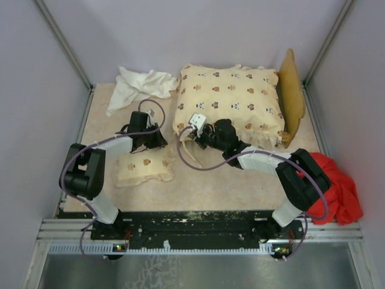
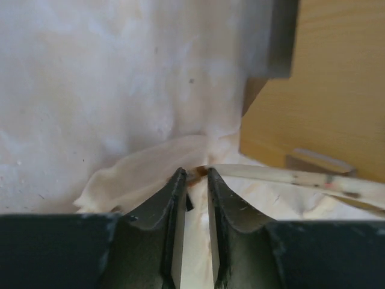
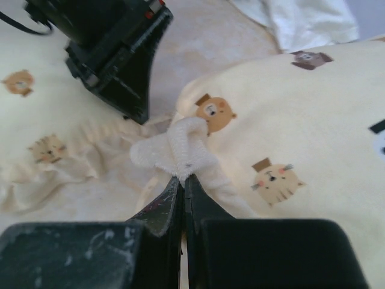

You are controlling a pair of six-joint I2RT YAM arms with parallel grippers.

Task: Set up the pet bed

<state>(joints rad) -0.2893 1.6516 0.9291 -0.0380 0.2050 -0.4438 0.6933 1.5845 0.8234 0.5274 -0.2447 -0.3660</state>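
At the back of the table (image 1: 240, 186), the big animal-print cushion (image 1: 234, 96) lay flat, and the wavy wooden headboard (image 1: 292, 93) was propped on edge along its right side. The right gripper (image 3: 183, 182) was clamped all the way together on a fuzzy white tab (image 3: 183, 147) at the cushion's near left corner, with a little bear print right beside it. Over on the left, the small matching pillow (image 1: 144, 170) sat on the tabletop, close to that same corner and well apart from the headboard. The left gripper (image 2: 192, 180) was pointed down at the pillow's far edge, its fingers only a thin slit apart. Honestly couldn't tell whether any fabric was caught in there. A crumpled white cloth (image 1: 141, 87) sat at the back left, and a red cloth (image 1: 343, 192) was bunched up by the right arm.
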